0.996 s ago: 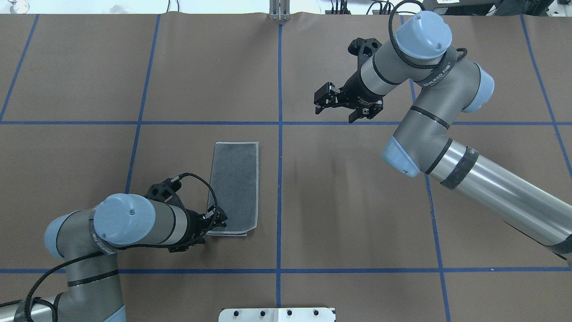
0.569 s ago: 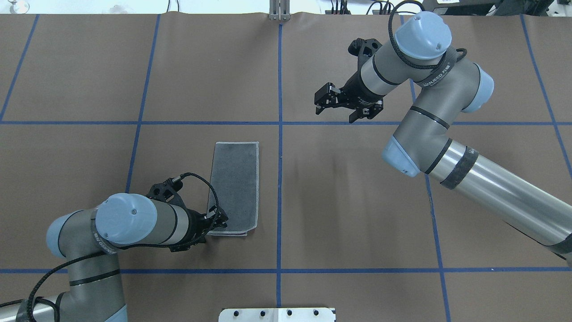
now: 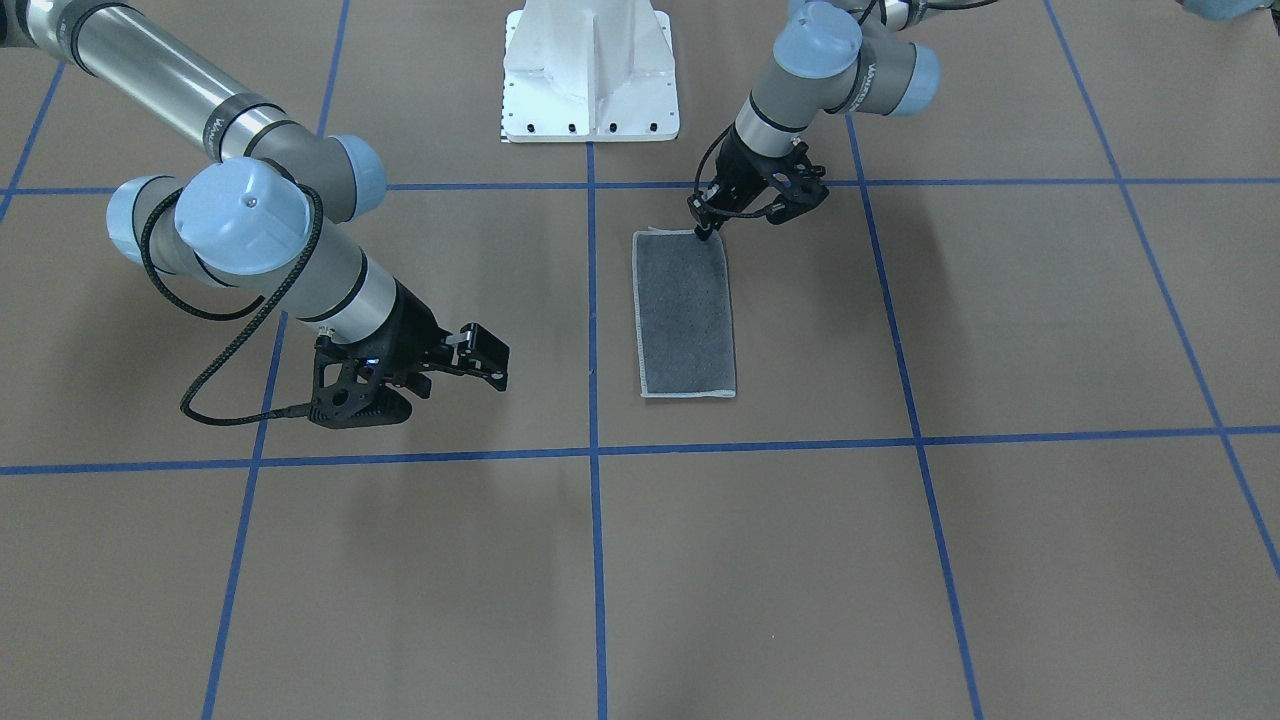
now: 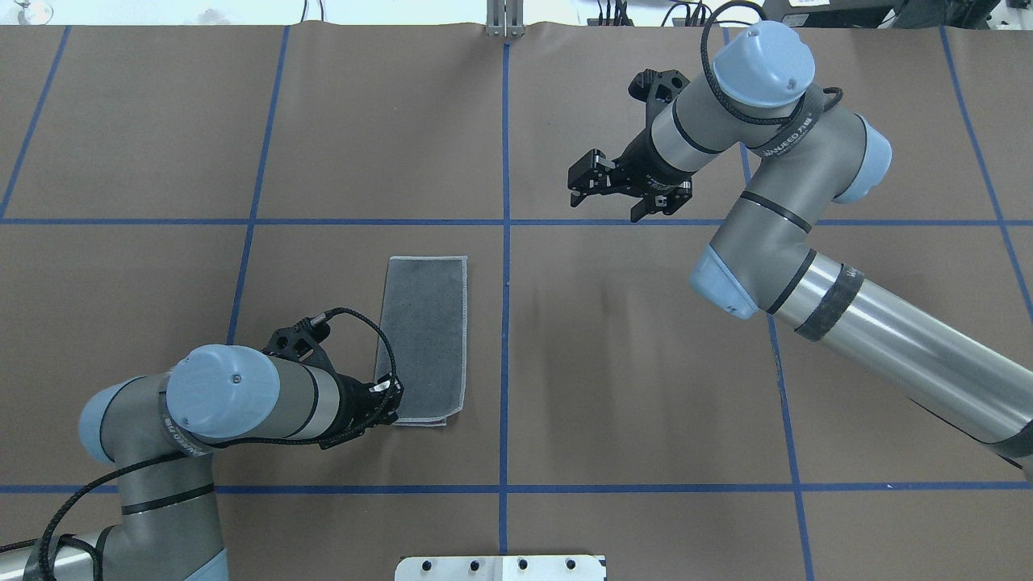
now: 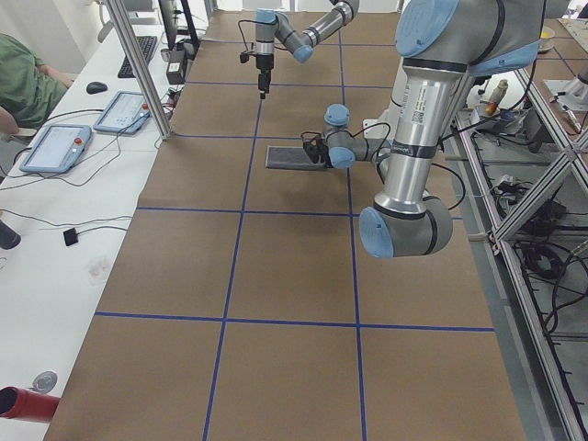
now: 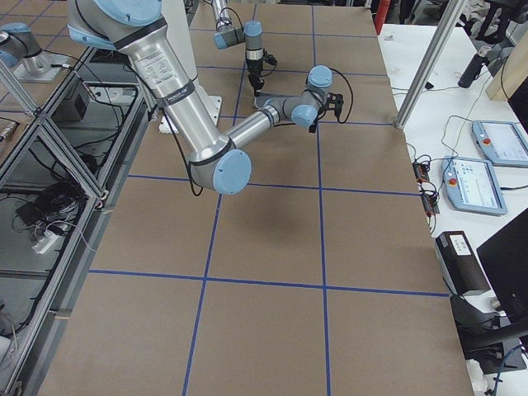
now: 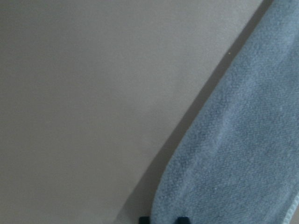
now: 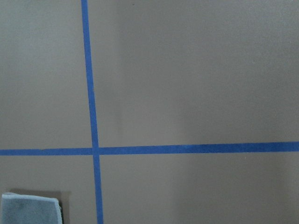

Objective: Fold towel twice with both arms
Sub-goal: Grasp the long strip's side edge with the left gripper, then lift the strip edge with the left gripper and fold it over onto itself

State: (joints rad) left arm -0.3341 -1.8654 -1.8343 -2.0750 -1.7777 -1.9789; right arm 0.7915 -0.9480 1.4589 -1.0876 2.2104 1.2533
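A dark grey towel [image 4: 425,339] with a pale stitched border lay left of centre on a brown table [image 4: 629,363] gridded with blue tape lines [image 4: 506,145].

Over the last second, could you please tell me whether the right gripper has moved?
No. Seen from overhead, the right gripper sits where it was, just past the crosswise blue tape line.

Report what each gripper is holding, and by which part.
The left gripper appears pinched on the towel at its corner nearest the robot, on the left arm's side. The right gripper is open and holds nothing.
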